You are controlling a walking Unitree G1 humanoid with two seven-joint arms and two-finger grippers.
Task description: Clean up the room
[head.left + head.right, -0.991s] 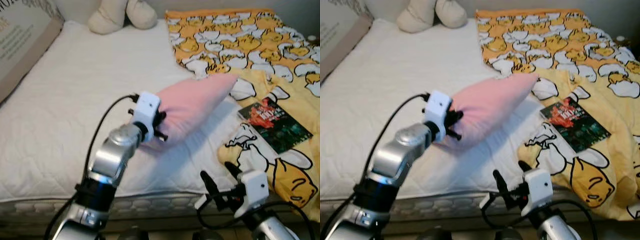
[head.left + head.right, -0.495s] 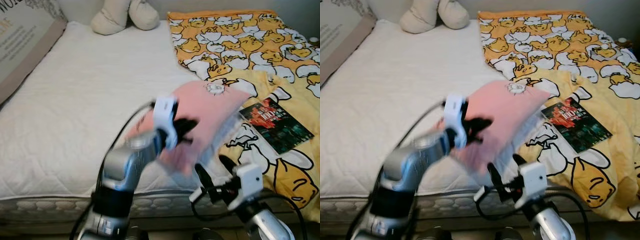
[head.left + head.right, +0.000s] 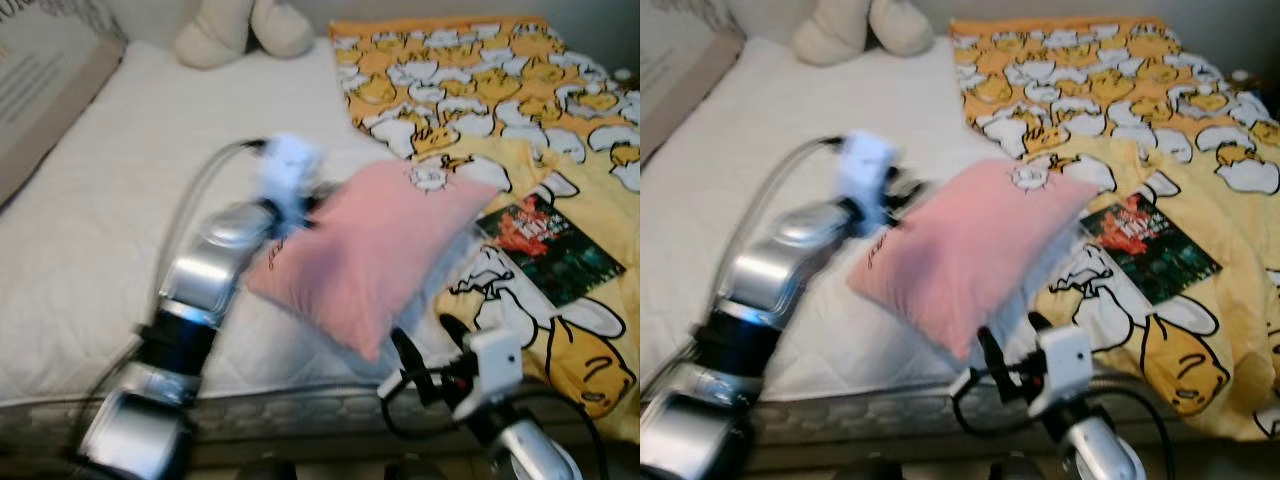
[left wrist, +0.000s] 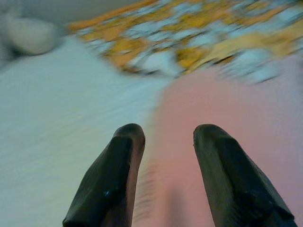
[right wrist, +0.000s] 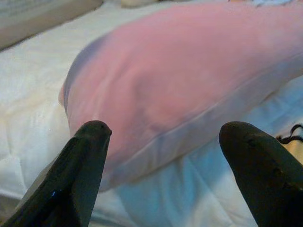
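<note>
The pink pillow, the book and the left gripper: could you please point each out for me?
pink pillow point(image 3: 375, 255), left eye view, middle of its top face.
book point(image 3: 548, 249), left eye view, centre of its cover.
left gripper point(image 4: 164, 142), left wrist view, between its fingertips.

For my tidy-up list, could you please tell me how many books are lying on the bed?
1. The book lies flat on the yellow duck blanket, on the bed's right side, beside the pink pillow. Others could be hidden under the blanket.
</note>
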